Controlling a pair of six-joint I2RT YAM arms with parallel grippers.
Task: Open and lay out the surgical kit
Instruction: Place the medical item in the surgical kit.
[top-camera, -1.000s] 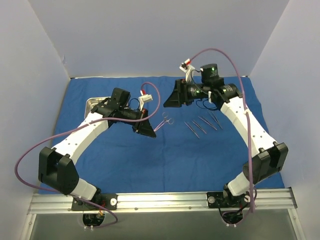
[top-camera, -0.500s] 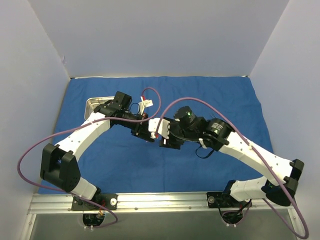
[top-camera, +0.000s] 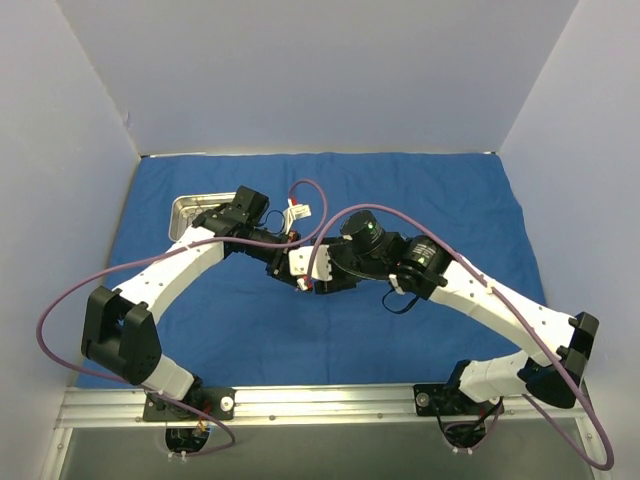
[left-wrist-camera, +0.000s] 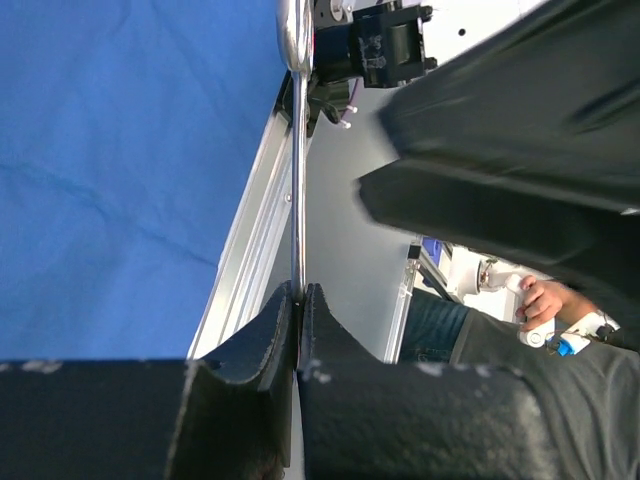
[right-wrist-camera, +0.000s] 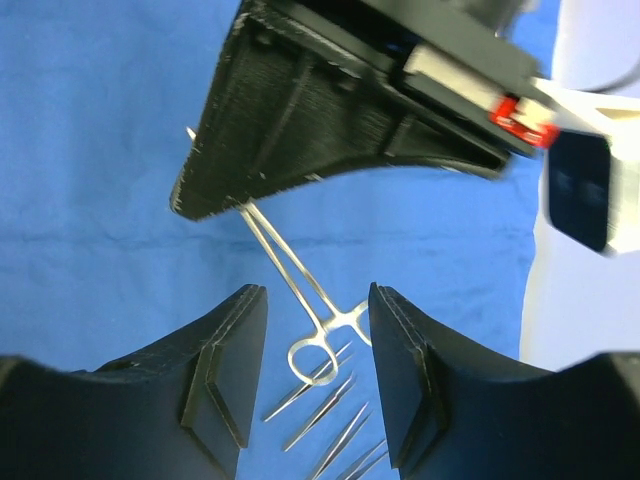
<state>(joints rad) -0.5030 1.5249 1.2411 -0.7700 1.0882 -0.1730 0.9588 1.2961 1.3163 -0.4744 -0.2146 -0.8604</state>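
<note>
Now left claw (left-wrist-camera: 298, 296) clamps forceps (left-wrist-camera: 297, 190) above blue cloth (right-wrist-camera: 100, 200); right claw (right-wrist-camera: 318, 300) gapes alongside.

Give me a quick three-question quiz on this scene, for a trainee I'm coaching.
1. True or false: the left gripper is shut on a ring-handled instrument.
2. The right gripper is: A) open, B) shut empty, C) out of view.
3. What colour is the cloth under the steel tray?
Key: 1 true; 2 A; 3 blue.
</note>
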